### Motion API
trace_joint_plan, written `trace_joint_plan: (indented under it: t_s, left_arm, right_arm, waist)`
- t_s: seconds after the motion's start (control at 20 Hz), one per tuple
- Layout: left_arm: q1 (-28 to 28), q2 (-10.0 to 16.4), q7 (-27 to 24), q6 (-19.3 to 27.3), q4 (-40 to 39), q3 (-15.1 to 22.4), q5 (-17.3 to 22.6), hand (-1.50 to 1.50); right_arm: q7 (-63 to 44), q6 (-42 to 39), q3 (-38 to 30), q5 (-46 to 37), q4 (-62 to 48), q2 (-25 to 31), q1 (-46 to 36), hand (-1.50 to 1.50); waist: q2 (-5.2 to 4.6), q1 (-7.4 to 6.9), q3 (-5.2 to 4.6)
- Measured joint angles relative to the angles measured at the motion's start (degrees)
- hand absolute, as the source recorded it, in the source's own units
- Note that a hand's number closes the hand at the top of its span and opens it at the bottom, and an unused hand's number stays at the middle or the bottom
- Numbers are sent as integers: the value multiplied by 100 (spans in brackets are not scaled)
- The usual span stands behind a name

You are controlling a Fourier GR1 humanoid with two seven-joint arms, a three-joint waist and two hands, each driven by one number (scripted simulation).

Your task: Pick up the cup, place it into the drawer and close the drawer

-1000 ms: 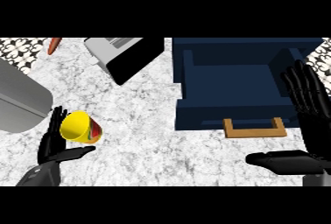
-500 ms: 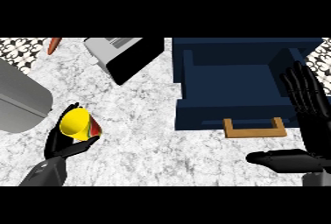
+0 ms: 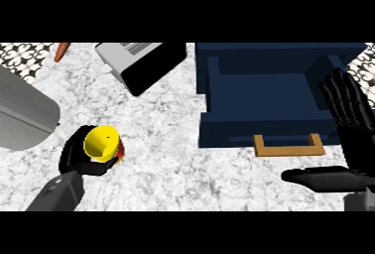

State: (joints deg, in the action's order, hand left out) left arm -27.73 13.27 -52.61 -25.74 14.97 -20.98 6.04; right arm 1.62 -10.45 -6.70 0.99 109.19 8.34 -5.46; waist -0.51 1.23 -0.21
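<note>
The left hand (image 3: pixel 77 159) showed at the lower left of the head view, its grey forearm coming up from the bottom edge, and its black fingers and thumb were curled round the yellow cup (image 3: pixel 101 141), gripping it. The cup was tilted so that its yellow side faced the camera, with a small patch of red showing at its lower right edge by the thumb tip. I could not tell whether the cup touched the marble counter (image 3: pixel 183 166) or was held just above it. The cup lay well apart from the dark blue drawer (image 3: pixel 234 131), which stood pulled open at the upper right with its inside showing bare blue. 1 wooden handle (image 3: pixel 288 148) projected from the drawer's front panel toward the robot. The right hand (image 3: pixel 357 144) stood at the right edge beside the drawer, open, with its fingers straight and pointing up the view and its thumb stretched out to the left below the handle; it held nothing. A rounded grey appliance (image 3: pixel 22 114) sat at the left edge, near the left hand. A grey and black box (image 3: pixel 143 64) lay tilted at the top centre, just left of the drawer, and a thin orange object (image 3: pixel 61 49) showed at the top left corner.
</note>
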Motion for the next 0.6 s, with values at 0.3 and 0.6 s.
trace_joint_plan:
  t_s: [0.3, 0.6]
  left_arm:
    - [74, -91, -222, 211, 160, -144, 166, 150]
    - [86, -185, -443, 450, 428, -196, 244, 150]
  right_arm:
    - [-18, 21, 70, -84, 67, -24, 29, -150]
    - [102, 9, 30, -111, -2, -19, 101, -150]
  waist:
    - [3, 2, 1]
    - [12, -20, 6]
